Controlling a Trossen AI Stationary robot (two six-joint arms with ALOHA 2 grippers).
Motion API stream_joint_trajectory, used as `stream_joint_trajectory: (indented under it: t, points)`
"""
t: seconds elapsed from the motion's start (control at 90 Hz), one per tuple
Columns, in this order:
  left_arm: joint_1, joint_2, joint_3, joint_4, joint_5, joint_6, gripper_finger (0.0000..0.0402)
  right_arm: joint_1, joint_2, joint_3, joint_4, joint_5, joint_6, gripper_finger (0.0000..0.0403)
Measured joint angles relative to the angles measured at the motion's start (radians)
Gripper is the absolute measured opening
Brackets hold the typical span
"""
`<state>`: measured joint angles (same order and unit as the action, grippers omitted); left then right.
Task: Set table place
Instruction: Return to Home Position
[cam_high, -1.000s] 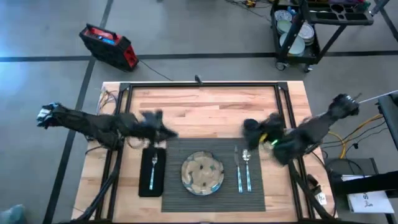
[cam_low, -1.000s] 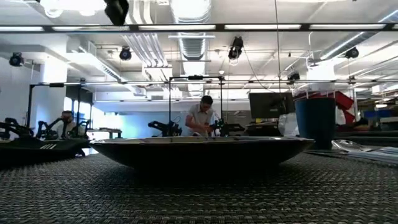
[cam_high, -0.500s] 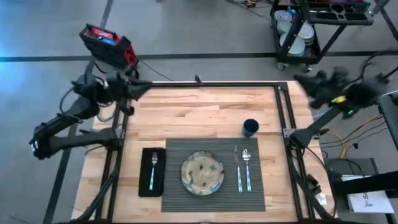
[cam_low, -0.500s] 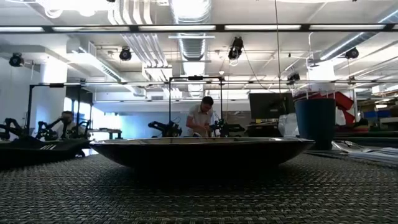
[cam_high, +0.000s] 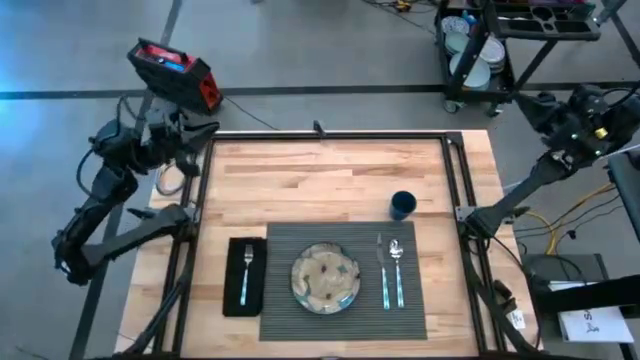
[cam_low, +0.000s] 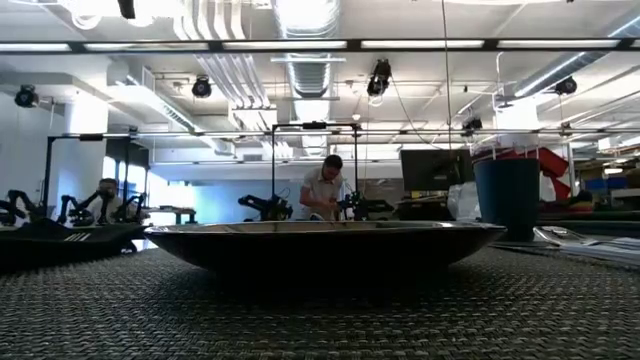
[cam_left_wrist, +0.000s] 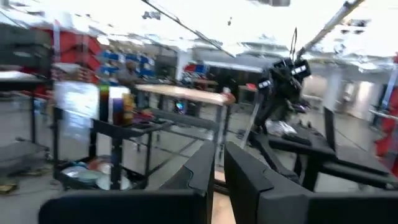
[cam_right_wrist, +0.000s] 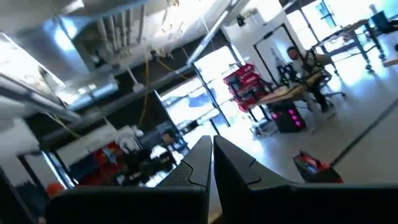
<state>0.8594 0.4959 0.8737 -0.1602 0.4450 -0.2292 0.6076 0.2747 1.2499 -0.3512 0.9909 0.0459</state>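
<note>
Mat: the large dark grey ribbed rectangular placemat lies flat against the near long edge of the light butcher-block counter, about midway along that edge.
On it: a round patterned plate sits at its centre. A blue-handled knife and a blue-handled spoon lie side by side toward its right edge.
Beside it: a plain black cloth napkin lies just off the mat's left edge and carries a blue-handled fork. A dark blue cup stands on bare wood just beyond the mat's far right corner.
Handling: I judge the mat light, soft and floppy. Its ribs should give the fingers some bite. Loaded as it is, any tug would drag the plate and cutlery along.
Hold: if I had to nudge it, I'd pinch a bare near corner, low and flat.
Left arm: it is folded, with its elbow out past the counter's left edge. The left claw hangs beyond the far left corner, its fingers drawn nearly together on nothing.
Right arm: it is raised steeply off the right edge. The right claw is beyond the far right corner, well apart from the setting, its fingers meeting and empty.
Stage: the setting looks complete to me, and both arms read as parked.
</note>
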Motion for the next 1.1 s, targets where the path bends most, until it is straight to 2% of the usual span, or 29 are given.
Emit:
stream_joint_trajectory:
  t: [0.233,0.422,0.522,0.744,0.822,0.911,0.989,1.1]
  points:
    - [0.043,-0.148,-0.114,-0.006,0.003,-0.092,0.0021,-0.076,-0.143,-0.060,-0.012,-0.003,0.029,0.0000]
    - [0.042,-0.264,-0.145,-0.015,-0.019,-0.140,0.0021,-0.200,-0.269,-0.150,-0.014,-0.006,0.072,0.0000]
    - [0.042,-0.338,-0.158,-0.047,-0.036,-0.177,0.0021,-0.280,-0.271,-0.158,-0.060,0.014,0.093,0.0000]
    - [0.040,-0.493,-0.206,-0.028,-0.035,-0.310,0.0021,-0.425,-0.272,-0.142,-0.169,-0.157,0.214,0.0000]
    - [0.037,-0.480,-0.219,-0.050,0.038,-0.367,0.0021,-0.480,-0.272,-0.133,-0.238,-0.196,0.277,0.0000]
    - [0.038,-0.467,-0.246,0.026,0.102,-0.416,0.0021,-0.534,-0.272,-0.150,-0.280,-0.238,0.334,0.0000]
    - [0.036,-0.478,-0.307,0.137,0.113,-0.479,0.0021,-0.586,-0.272,-0.172,-0.290,-0.267,0.355,0.0000]
    - [0.036,-0.493,-0.411,0.423,0.130,-0.614,0.0021,-0.657,-0.272,-0.191,-0.272,-0.327,0.364,0.0000]
